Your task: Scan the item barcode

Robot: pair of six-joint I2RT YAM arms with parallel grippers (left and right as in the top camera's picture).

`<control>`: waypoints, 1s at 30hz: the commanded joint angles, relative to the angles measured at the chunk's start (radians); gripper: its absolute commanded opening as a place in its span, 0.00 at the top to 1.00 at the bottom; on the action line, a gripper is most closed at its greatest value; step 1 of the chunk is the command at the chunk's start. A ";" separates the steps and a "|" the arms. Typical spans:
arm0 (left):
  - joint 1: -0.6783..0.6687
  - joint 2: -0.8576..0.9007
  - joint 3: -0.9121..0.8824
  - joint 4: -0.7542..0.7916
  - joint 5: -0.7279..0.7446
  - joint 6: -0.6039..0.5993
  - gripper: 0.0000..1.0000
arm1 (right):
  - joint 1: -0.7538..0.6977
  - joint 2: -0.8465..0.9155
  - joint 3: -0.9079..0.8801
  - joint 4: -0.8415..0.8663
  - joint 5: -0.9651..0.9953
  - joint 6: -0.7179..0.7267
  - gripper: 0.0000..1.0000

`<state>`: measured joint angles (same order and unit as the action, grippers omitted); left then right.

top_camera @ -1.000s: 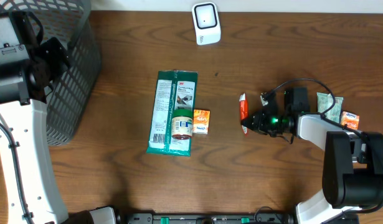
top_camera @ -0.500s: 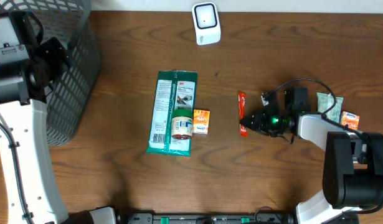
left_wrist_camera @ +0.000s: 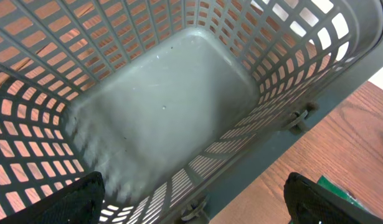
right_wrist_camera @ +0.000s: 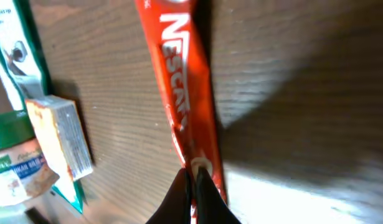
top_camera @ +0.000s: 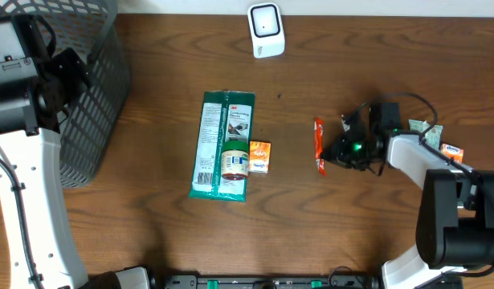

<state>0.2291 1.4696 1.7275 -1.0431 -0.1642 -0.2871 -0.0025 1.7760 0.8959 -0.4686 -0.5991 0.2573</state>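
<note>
A red Nescafe stick sachet (top_camera: pixel 318 144) lies lengthwise on the wooden table, right of centre. My right gripper (top_camera: pixel 330 152) is at its near end. In the right wrist view the sachet (right_wrist_camera: pixel 185 93) runs up from the fingertips, and the right gripper (right_wrist_camera: pixel 192 182) is shut on the sachet's lower end. A white barcode scanner (top_camera: pixel 266 30) stands at the back edge, well away from the sachet. My left gripper (left_wrist_camera: pixel 194 202) hangs open and holds nothing, over the grey mesh basket (left_wrist_camera: pixel 284 74) at the far left.
A long green packet (top_camera: pixel 218 144) with a small jar (top_camera: pixel 234 161) on it lies mid-table, and an orange box (top_camera: pixel 260 156) sits beside them. A green packet (top_camera: pixel 424 131) and a small orange pack (top_camera: pixel 451 152) lie at the right. The basket (top_camera: pixel 94 104) fills the left edge.
The right gripper opened briefly and has shut again on the sachet's end. The sachet shifted slightly to the right and the right arm moved a little further back. The left arm is still.
</note>
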 commanded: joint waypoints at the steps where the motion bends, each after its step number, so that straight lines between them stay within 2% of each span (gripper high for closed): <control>1: 0.005 -0.001 0.006 -0.001 -0.013 0.010 0.08 | -0.004 0.009 0.090 -0.087 0.135 -0.078 0.99; 7: 0.005 -0.001 0.006 -0.001 -0.013 0.010 0.08 | -0.005 0.010 0.121 -0.180 0.352 -0.083 0.99; 9: 0.005 -0.001 0.006 -0.001 -0.013 0.010 0.08 | -0.004 0.010 0.120 -0.174 0.354 -0.097 0.99; 13: 0.005 -0.001 0.006 0.000 -0.013 0.010 0.07 | 0.016 0.002 0.157 -0.196 0.269 -0.169 0.83; 17: 0.005 -0.001 0.006 -0.001 -0.013 0.010 0.08 | 0.069 -0.003 0.246 -0.270 0.327 -0.169 0.77; 22: 0.005 -0.001 0.006 -0.001 -0.013 0.010 0.08 | 0.206 -0.003 0.301 -0.290 0.540 -0.142 0.76; 27: 0.005 -0.001 0.006 -0.001 -0.013 0.010 0.08 | 0.360 0.016 0.268 -0.274 0.885 -0.052 0.76; 30: 0.005 -0.001 0.006 -0.001 -0.013 0.010 0.08 | 0.407 0.039 0.247 -0.232 0.970 -0.032 0.75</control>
<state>0.2291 1.4696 1.7275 -1.0431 -0.1642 -0.2871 0.3611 1.7779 1.1736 -0.7277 0.1493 0.1696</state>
